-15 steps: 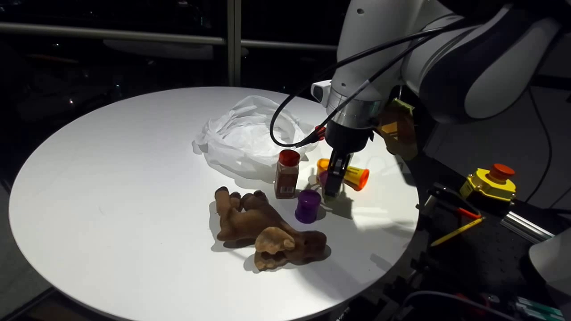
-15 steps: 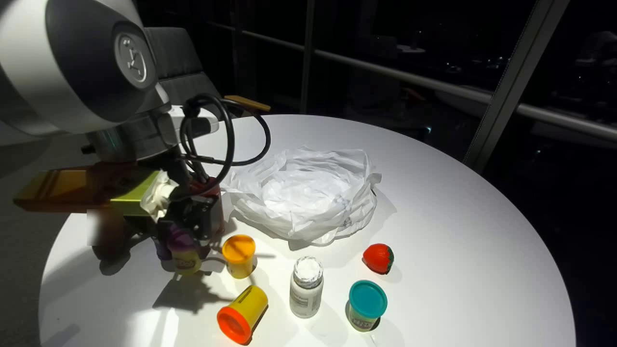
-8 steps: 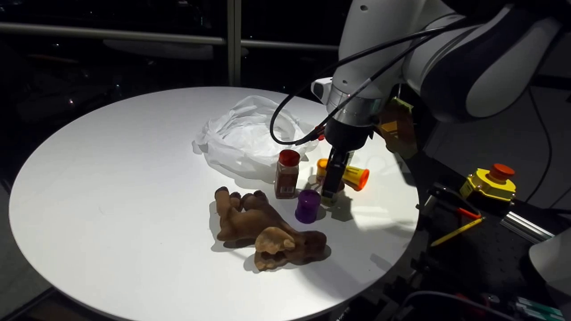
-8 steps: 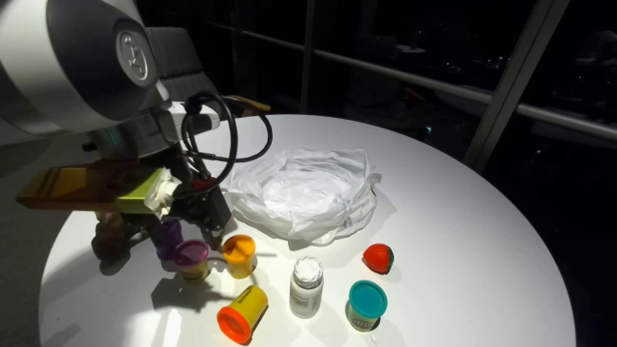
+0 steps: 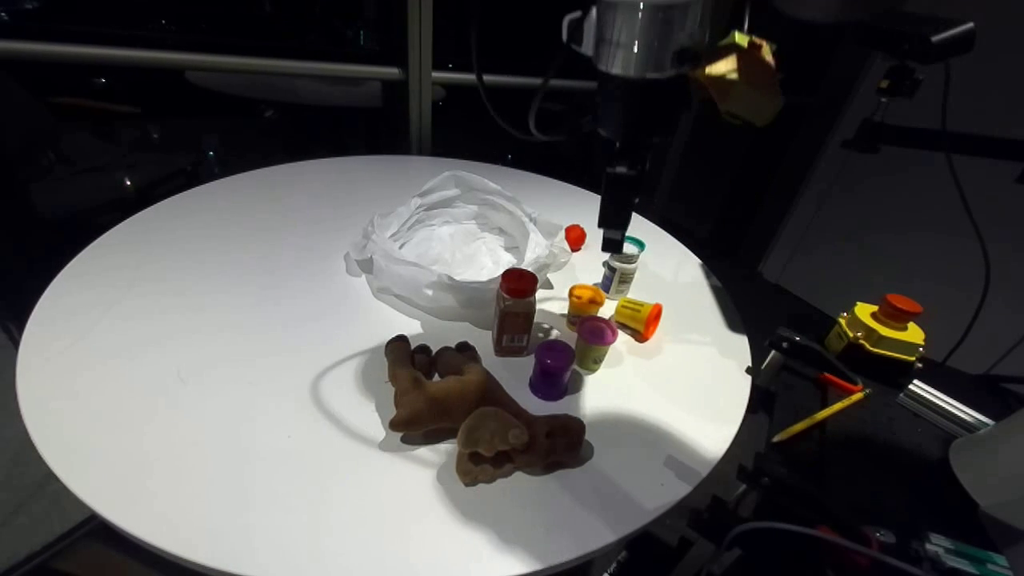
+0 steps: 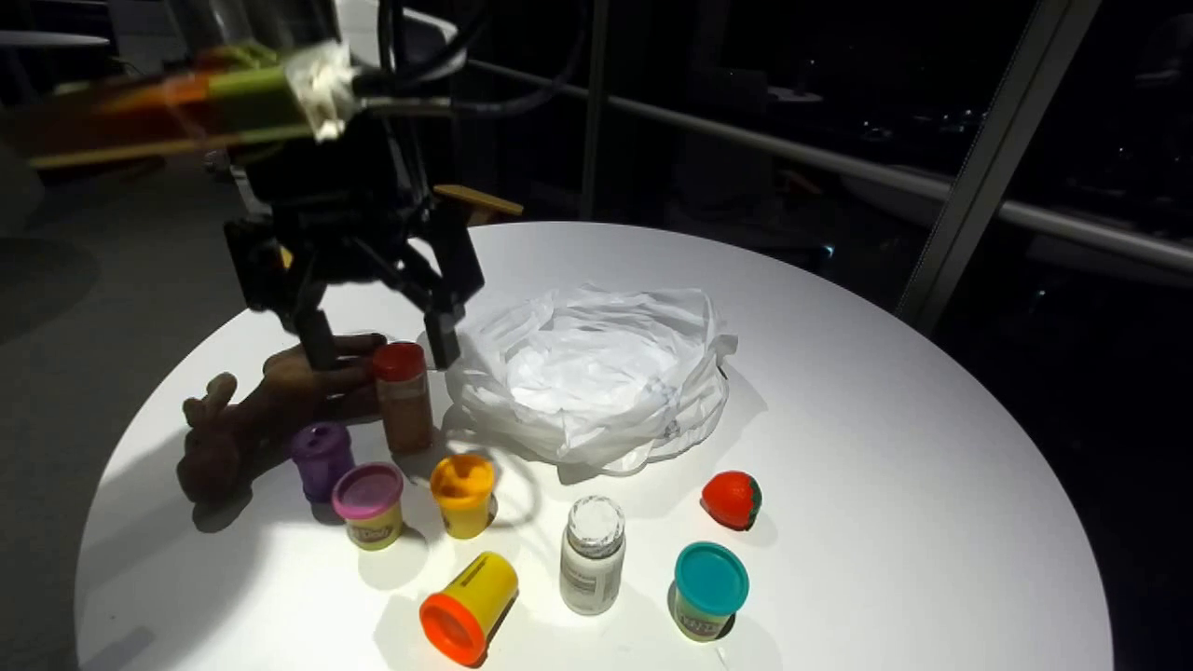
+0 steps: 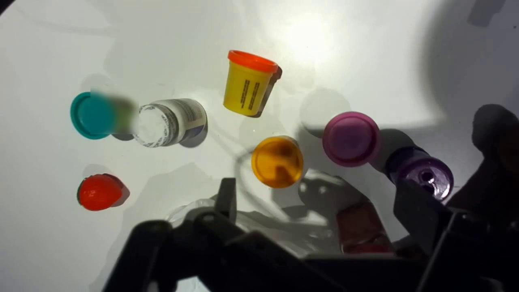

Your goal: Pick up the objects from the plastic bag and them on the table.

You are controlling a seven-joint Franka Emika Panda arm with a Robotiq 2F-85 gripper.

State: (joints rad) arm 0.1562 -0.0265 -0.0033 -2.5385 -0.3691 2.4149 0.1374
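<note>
My gripper (image 6: 380, 343) hangs above the table (image 5: 200, 384), its fingers wide apart with nothing between them. The white plastic bag (image 6: 596, 438) lies crumpled with its mouth up, beside the gripper; only bag folds show inside. Below in the wrist view stand the pink-lidded tub (image 7: 351, 139), the orange-lidded tub (image 7: 277, 162) and a purple container (image 7: 429, 174), partly behind a finger. A yellow tub (image 7: 248, 87) lies on its side. The white bottle (image 6: 593, 568), teal-lidded tub (image 6: 710, 582) and red strawberry (image 6: 732, 499) sit farther off. A red-capped jar (image 5: 514, 316) stands by the bag.
A brown toy animal (image 5: 472, 408) lies on its side near the purple container in an exterior view. The upright jar and bottle are the tall things here. A yellow box with a red button (image 5: 876, 332) and a pencil (image 5: 822, 416) lie off the table.
The gripper was around the pink-lidded tub low over the table. It opened, left the tub standing upright, and rose well above the objects.
</note>
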